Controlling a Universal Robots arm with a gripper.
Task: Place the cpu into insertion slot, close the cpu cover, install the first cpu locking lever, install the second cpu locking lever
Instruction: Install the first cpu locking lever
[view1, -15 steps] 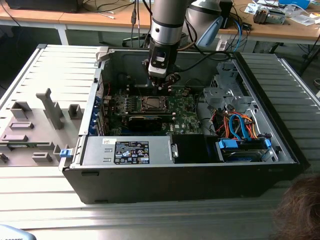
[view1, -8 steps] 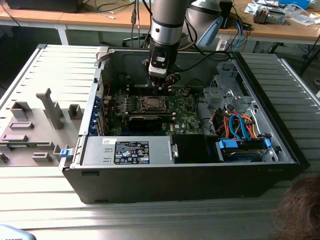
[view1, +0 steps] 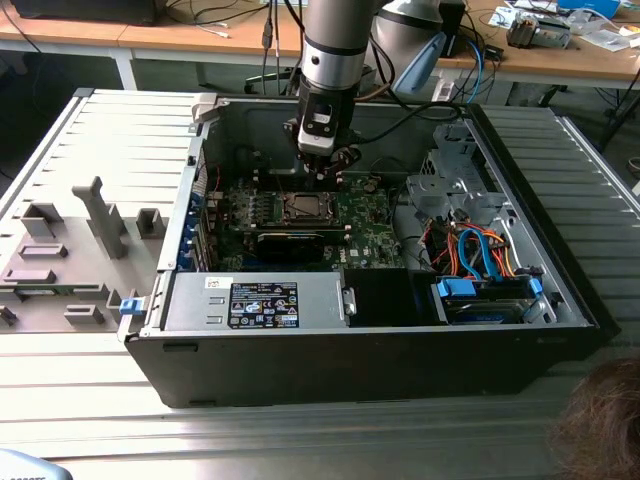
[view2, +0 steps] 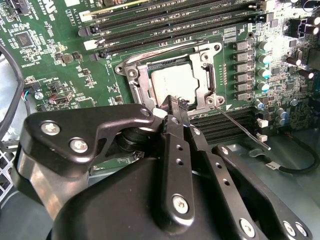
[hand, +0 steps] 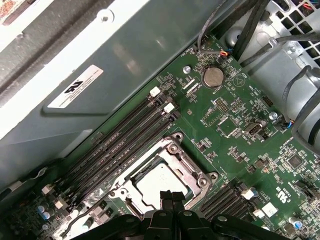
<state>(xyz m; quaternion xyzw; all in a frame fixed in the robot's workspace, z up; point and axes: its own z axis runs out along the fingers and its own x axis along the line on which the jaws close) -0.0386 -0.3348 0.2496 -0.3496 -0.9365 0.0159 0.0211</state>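
Note:
The cpu (view2: 172, 82) lies flat in the insertion slot (view1: 300, 207) on the green motherboard (hand: 240, 145), silvery top up. The cpu cover (view2: 136, 82) lies down around it as a metal frame, and the chip (hand: 160, 182) shows through its window. A thin locking lever (view2: 245, 129) sticks out sideways from one corner of the socket, away from the frame. My gripper (view2: 175, 103) hangs just above the socket's edge, fingers shut together with nothing between them. In the first wrist view the gripper (hand: 172, 195) sits over the near edge of the chip.
The open computer case (view1: 180, 340) surrounds the board. Long black memory slots (hand: 125, 135) run beside the socket. A power supply (view1: 260, 305) and blue and orange cables (view1: 480, 250) lie toward the exterior view's front and right. A grey fixture tray (view1: 80, 240) sits at the left.

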